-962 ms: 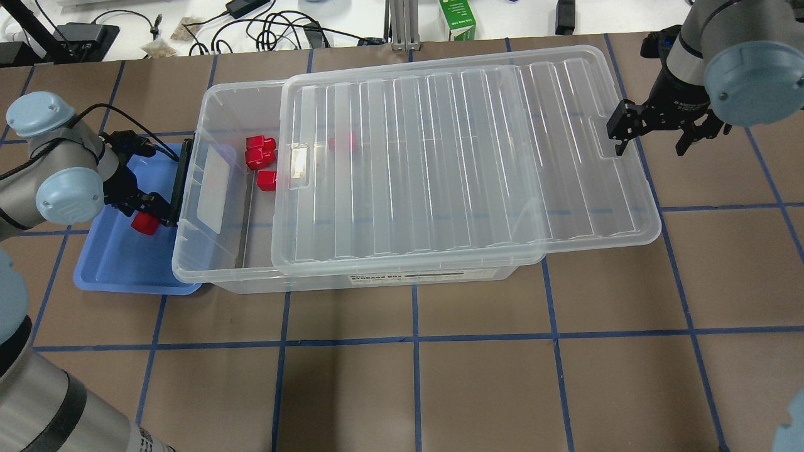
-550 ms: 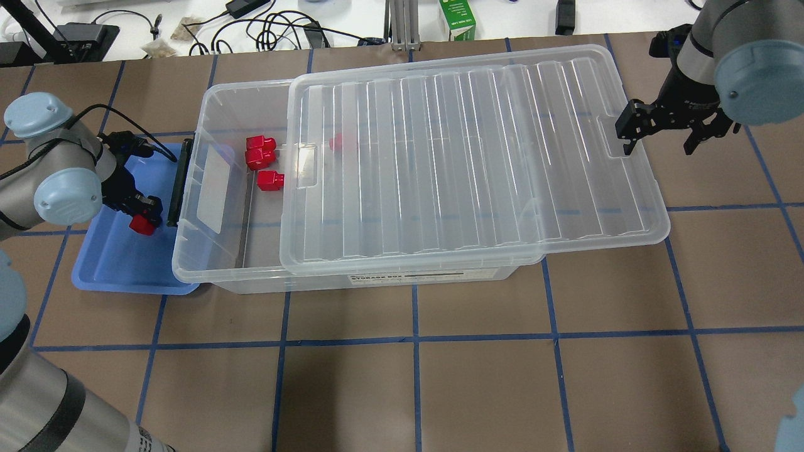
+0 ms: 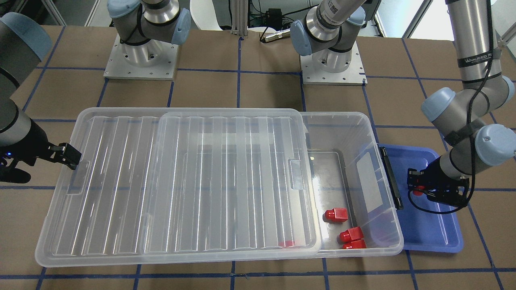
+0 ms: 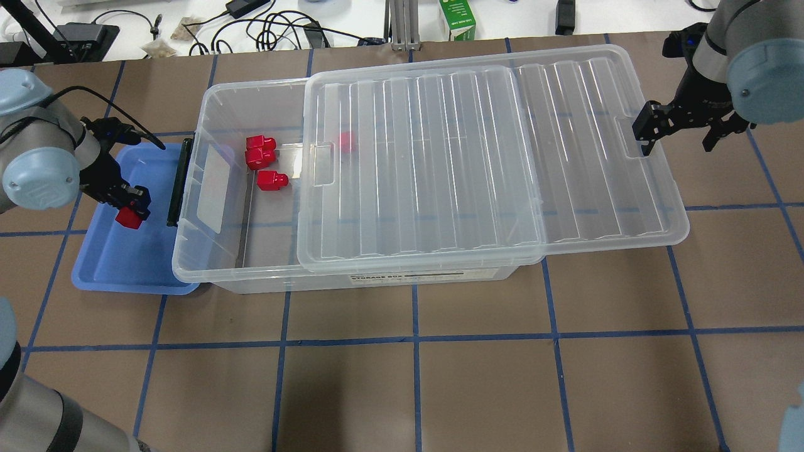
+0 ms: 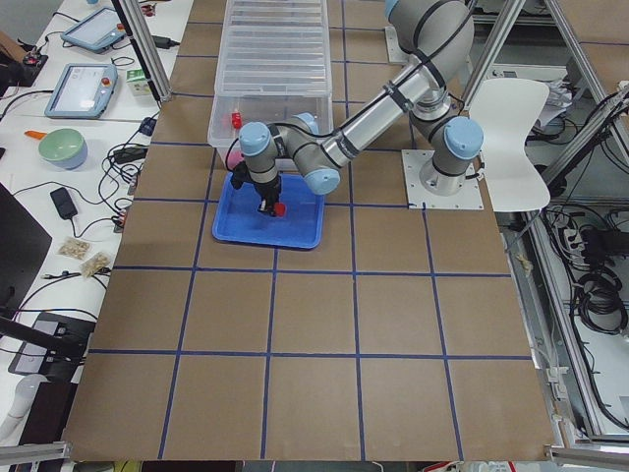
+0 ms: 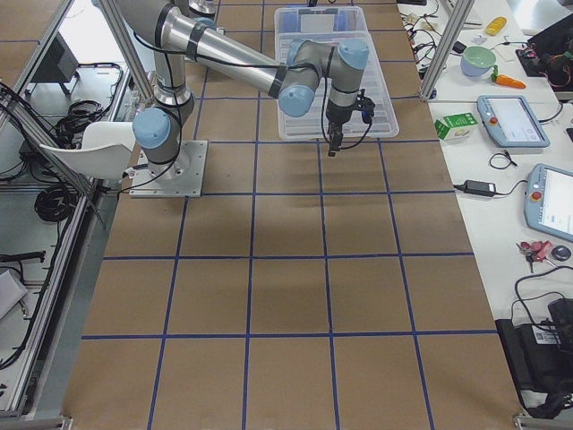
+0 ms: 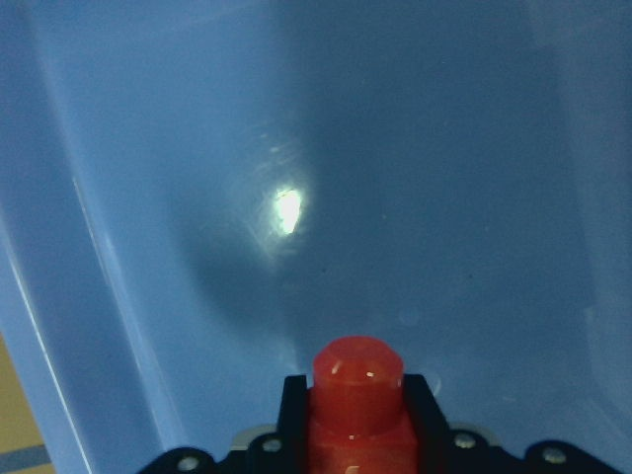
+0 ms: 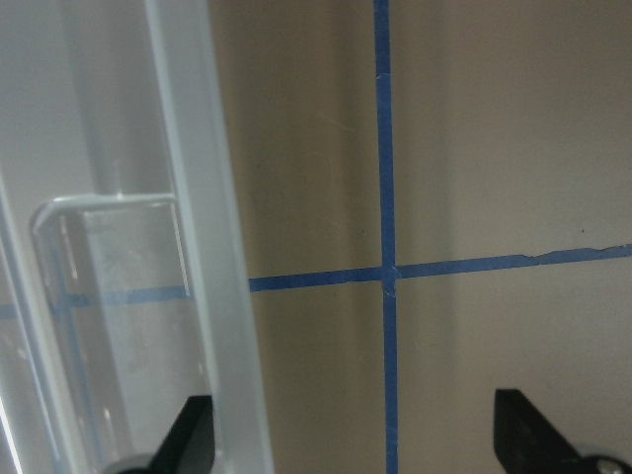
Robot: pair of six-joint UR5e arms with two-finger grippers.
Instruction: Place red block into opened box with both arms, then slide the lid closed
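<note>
My left gripper (image 4: pixel 130 213) is shut on a red block (image 7: pixel 357 415), stub end forward, over the blue tray (image 4: pixel 125 263), left of the box (image 4: pixel 220 100). The clear box has a black bar (image 4: pixel 179 182) on its left short side. Several more red blocks (image 4: pixel 259 157) lie in its uncovered left end, one (image 4: pixel 346 142) under the lid (image 4: pixel 490 163). The ribbed lid covers most of the box and overhangs its right end. My right gripper (image 4: pixel 681 135) is open at that end, its left finger (image 4: pixel 647 135) in the lid's notch, the rim (image 8: pixel 207 247) between its fingers.
Cables and a green carton (image 4: pixel 457 22) lie beyond the table's far edge. The two arm bases (image 3: pixel 141 60) stand in front of the box. The brown table with blue grid lines (image 4: pixel 414 339) stretches in front of the box.
The lid has slid to the right along the box, with my right gripper moving right at its notch. My left gripper has closed on the red block and lifted it a little.
</note>
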